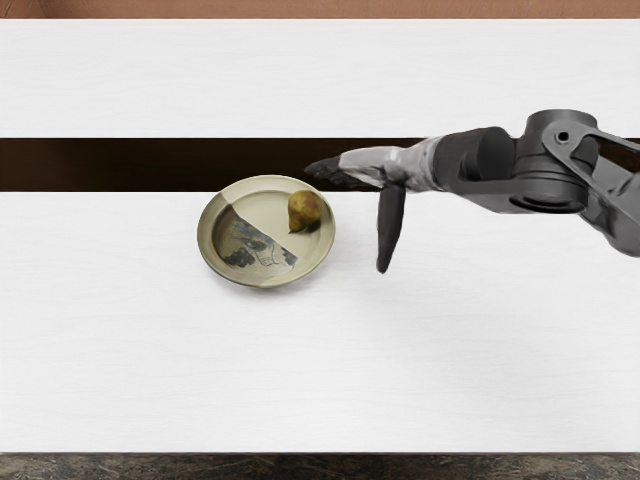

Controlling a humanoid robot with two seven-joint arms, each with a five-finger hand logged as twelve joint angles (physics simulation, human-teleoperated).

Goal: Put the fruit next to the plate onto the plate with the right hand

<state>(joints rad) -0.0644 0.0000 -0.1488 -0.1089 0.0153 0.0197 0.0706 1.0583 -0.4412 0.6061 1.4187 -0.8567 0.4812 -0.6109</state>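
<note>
One pear (305, 210) rests on the plate (206, 238) at two o'clock; right hand (385, 175) spread wide, empty; task looks done.

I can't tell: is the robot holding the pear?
No, the pear lies on the plate, apart from the open right hand.
</note>
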